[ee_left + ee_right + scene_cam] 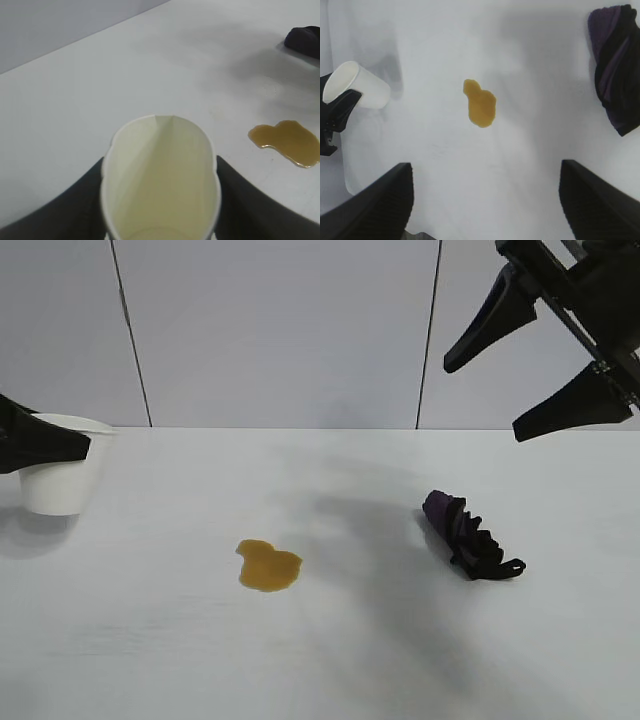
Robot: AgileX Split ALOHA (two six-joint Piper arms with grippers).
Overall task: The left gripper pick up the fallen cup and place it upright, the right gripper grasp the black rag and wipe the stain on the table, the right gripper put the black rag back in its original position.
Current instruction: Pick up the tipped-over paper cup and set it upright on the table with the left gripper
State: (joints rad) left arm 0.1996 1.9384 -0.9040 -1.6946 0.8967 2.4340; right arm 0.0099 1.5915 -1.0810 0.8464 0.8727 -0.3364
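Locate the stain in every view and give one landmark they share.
Exterior view: the stain lies on the table left of centre, between the cup and the rag.
Left wrist view: stain at the right edge, beyond the cup.
Right wrist view: stain near the middle, between the cup and the rag.
Shared landmark: the cup.
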